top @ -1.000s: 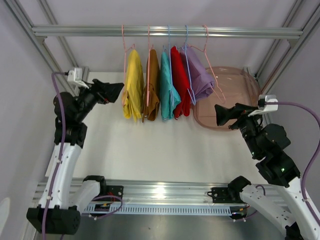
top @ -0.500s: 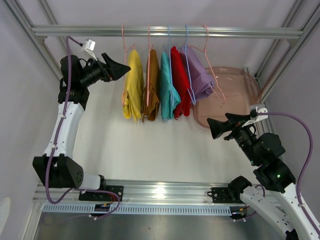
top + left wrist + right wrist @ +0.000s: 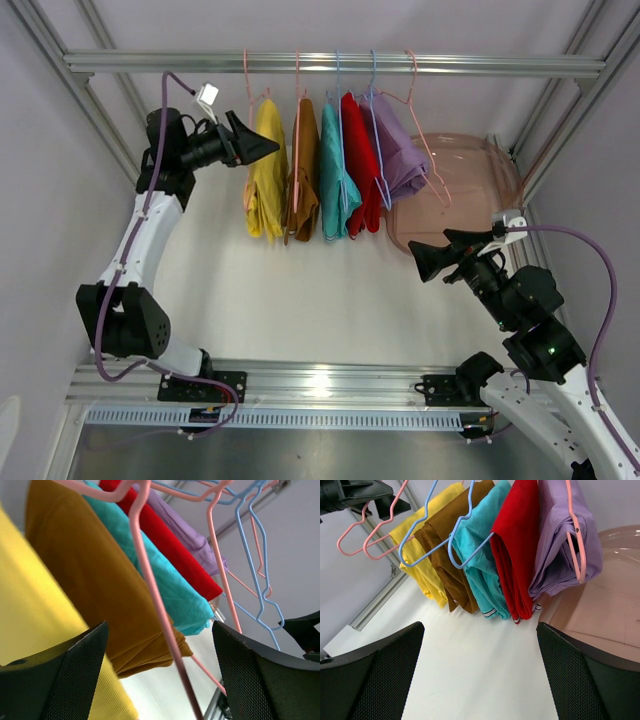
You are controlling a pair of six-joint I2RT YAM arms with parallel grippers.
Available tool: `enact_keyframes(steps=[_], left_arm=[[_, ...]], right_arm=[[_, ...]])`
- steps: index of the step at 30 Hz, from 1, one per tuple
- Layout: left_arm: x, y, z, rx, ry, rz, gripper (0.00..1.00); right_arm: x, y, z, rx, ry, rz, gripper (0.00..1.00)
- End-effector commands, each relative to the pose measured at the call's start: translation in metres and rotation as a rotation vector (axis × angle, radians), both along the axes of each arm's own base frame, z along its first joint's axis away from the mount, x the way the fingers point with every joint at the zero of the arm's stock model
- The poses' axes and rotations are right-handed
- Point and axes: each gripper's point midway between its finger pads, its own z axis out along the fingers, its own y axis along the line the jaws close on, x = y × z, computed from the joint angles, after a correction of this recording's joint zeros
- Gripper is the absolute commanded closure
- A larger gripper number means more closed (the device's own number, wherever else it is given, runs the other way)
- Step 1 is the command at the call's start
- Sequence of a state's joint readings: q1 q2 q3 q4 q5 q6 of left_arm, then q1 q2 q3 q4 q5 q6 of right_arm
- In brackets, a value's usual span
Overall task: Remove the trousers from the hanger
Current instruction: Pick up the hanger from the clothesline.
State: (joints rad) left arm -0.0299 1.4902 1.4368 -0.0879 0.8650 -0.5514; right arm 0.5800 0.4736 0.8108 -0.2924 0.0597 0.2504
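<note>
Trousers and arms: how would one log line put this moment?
trousers: five, all hanging | left gripper: open, at yellow pair | right gripper: open, apart

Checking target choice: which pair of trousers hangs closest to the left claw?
The yellow trousers, the leftmost pair in the row, hanging right beside the left claw.
</note>
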Motion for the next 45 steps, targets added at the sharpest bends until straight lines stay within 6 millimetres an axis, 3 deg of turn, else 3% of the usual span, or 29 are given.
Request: enact_keyframes(steps=[1,8,19,33,40,45], left_arm=[[-0.003,-0.019,0.025,-0.032,-0.068,-0.081,0.12],[-0.002,-0.033,0.037,-0.133,-0.057,-0.166,0.14],[0.004,-0.030,0.048,-0.204,-0.047,-0.101,0.24],[-0.006,-0.030,0.064,-0.219,0.017,-0.097,0.65],[-0.015,-0.033,0.076,-0.258,0.032,-0.131,0.99],[-0.020,-0.033,0.093,-0.297,-0.015,-0.139,1.00]], right_arm=[[-0.002,0.002,0.010,0.020,-0.039,0.016,0.00],[-0.002,0.002,0.009,0.022,-0.037,0.016,0.00],[-0.003,0.002,0.005,0.021,-0.025,0.023,0.01],[-0.003,0.004,0.003,0.021,-0.017,0.028,0.01],[-0.003,0.005,0.002,0.022,-0.015,0.033,0.00],[-0.002,0.006,0.002,0.022,-0.015,0.033,0.00]])
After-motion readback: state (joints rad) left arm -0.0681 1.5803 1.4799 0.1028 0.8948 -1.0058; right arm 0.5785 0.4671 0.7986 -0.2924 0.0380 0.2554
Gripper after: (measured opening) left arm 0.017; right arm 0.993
